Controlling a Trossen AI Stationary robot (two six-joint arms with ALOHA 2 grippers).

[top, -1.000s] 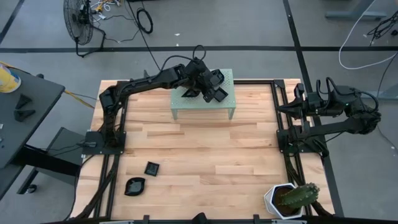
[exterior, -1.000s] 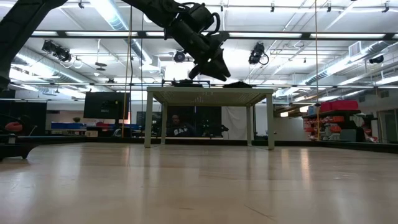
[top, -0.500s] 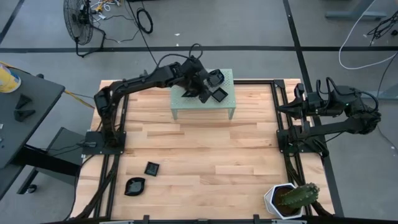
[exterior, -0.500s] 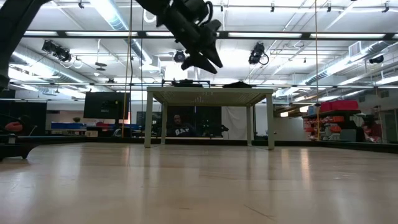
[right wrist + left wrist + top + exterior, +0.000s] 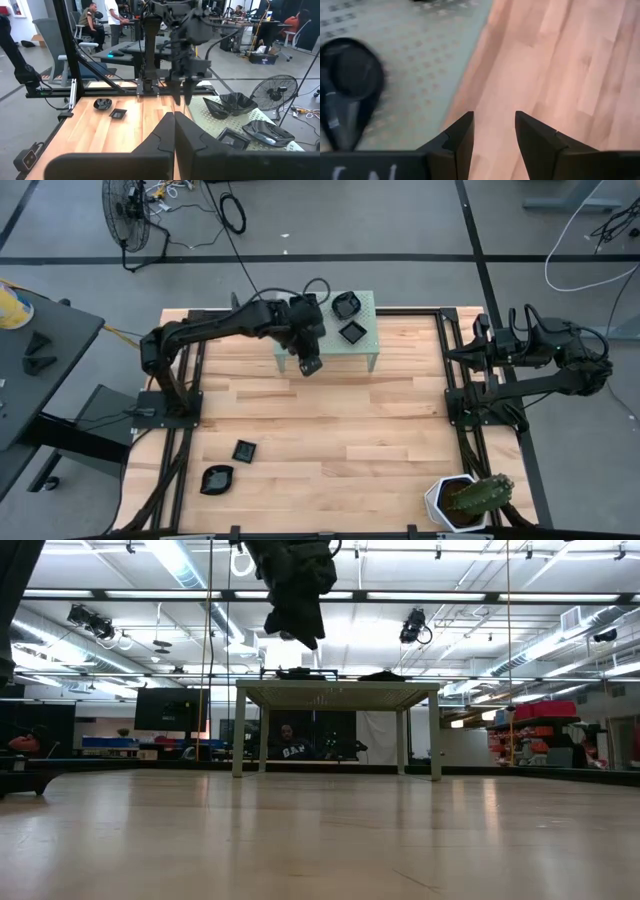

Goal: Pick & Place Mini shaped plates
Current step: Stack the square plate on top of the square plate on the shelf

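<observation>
Four glossy black mini shaped plates sat on the pale green perforated metal stand (image 5: 365, 350) at the far middle of the light wooden table (image 5: 330, 430): a rounded wavy-rimmed black dish (image 5: 346, 305) at the far edge, a small square black dish (image 5: 352, 332) just near of it with its corners turned diamond-wise to the stand's edges, and two more black dishes (image 5: 351, 75) on the stand's left part, one of them leaf-shaped. On the table's near left lay a second square black dish (image 5: 244, 450), also turned slightly askew, and nearer still a leaf-shaped black dish (image 5: 216, 479) whose long axis ran roughly left to right; which end was its tip was hard to tell. All lay rim up and held nothing. The left gripper (image 5: 309, 365) hung above the stand's near left edge, its fingers (image 5: 457, 142) parted with bare wood between them, gripping nothing. The right gripper (image 5: 174, 131) rested over its mount at the right of the table, fingers pressed together. A white hexagonal pot (image 5: 445, 505) holding a green cactus (image 5: 482, 493) stood at the near right corner.
</observation>
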